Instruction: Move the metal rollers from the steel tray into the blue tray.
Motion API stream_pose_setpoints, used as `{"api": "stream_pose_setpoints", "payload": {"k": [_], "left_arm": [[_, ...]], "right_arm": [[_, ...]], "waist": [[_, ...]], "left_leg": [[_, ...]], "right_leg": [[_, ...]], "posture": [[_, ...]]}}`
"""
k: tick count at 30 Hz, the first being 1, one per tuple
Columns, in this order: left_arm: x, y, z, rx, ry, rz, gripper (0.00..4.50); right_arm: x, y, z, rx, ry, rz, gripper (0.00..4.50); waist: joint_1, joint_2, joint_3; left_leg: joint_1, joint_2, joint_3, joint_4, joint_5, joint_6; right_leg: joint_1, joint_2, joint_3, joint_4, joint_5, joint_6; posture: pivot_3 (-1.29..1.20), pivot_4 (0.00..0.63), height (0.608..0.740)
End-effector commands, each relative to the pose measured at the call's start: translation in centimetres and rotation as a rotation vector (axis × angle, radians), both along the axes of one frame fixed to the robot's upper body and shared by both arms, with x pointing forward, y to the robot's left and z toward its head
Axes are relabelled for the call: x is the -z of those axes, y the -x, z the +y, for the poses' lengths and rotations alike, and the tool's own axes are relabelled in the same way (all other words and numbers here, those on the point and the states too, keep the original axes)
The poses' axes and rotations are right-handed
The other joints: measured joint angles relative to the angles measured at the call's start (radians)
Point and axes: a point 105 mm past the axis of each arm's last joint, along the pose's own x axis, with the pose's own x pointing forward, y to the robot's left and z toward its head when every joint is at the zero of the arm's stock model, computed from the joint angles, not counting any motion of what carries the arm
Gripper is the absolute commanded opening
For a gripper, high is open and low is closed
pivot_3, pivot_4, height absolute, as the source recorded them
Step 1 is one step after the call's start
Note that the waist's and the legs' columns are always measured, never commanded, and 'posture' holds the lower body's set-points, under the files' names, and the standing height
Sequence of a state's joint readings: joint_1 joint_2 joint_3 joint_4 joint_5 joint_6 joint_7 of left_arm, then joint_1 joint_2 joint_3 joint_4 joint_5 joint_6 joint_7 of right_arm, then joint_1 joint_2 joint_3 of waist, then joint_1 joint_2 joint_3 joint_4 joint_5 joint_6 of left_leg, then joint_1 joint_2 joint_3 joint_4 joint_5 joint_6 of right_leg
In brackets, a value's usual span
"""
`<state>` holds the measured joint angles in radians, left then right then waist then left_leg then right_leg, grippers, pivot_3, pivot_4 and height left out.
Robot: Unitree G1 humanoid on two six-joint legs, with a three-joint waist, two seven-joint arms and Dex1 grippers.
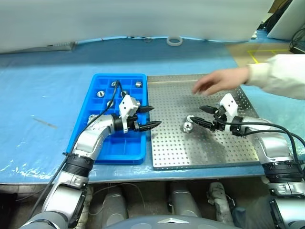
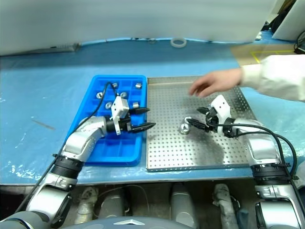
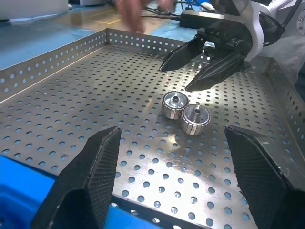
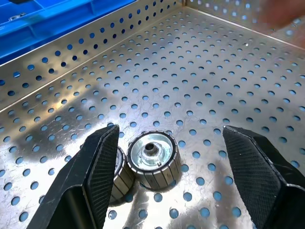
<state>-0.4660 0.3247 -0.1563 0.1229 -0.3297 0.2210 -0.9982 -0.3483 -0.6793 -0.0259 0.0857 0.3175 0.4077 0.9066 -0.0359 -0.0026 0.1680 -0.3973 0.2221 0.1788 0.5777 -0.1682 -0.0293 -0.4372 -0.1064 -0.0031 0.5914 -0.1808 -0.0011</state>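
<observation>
Lying side by side and touching on the steel tray's [image 1: 209,152] perforated floor, two metal rollers [image 4: 153,159] show ribbed shiny sides and a centre hole. The right hand [image 1: 206,117] gapes empty just beside them; the left hand [image 1: 151,117], also open, hangs over the blue tray [image 1: 102,151].
</observation>
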Motion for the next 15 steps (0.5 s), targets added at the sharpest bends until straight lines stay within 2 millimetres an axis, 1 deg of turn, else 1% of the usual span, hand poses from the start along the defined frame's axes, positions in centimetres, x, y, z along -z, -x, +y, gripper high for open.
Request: {"api": "stream_pose_setpoints", "payload": {"k": [1,7,10,12,15], "left_arm": [[-1.2,0.1,0.1,0.001,0.015,-0.047,3.66],[-1.2,0.1,0.1,0.001,0.011,-0.048,3.66],[-1.1,0.1,0.2,-0.004,0.008,-0.047,3.66],[-1.0,0.1,0.2,-0.007,0.007,-0.045,3.66],[-0.9,0.2,0.2,-0.009,0.007,-0.042,3.66]], "right_arm": [[-1.2,-0.1,0.4,-0.02,-0.006,-0.049,3.62],[-0.1,0.1,0.3,-0.018,0.04,-0.014,3.62],[-0.7,0.1,0.5,-0.01,-0.043,0.045,3.62],[-1.0,0.2,0.8,-0.027,-0.06,0.066,3.62],[0.0,0.4,0.4,-0.016,0.0,0.115,3.62]], "waist": [[0.002,0.0,0.0],[0.005,0.0,0.0],[0.005,0.0,0.0],[0.006,0.0,0.0],[0.007,0.0,0.0]], "left_leg": [[0.0,0.0,0.0,0.0,0.0,0.0],[0.0,0.0,0.0,0.0,0.0,0.0],[0.0,0.0,0.0,0.0,0.0,0.0],[0.001,0.0,0.0,0.0,0.0,0.0],[0.001,0.0,0.0,0.0,0.0,0.0]], "right_leg": [[0.0,0.0,0.0,0.0,0.0,0.0],[0.0,0.0,0.0,0.0,0.0,0.0],[0.0,0.0,0.0,0.0,0.0,0.0],[0.0,0.0,0.001,0.0,0.0,0.0],[0.0,0.0,0.001,0.0,0.0,0.0]], "posture": [[-0.29,0.15,0.74],[-0.29,0.15,0.74],[-0.3,0.15,0.74],[-0.29,0.15,0.74],[-0.29,0.15,0.74]]}}
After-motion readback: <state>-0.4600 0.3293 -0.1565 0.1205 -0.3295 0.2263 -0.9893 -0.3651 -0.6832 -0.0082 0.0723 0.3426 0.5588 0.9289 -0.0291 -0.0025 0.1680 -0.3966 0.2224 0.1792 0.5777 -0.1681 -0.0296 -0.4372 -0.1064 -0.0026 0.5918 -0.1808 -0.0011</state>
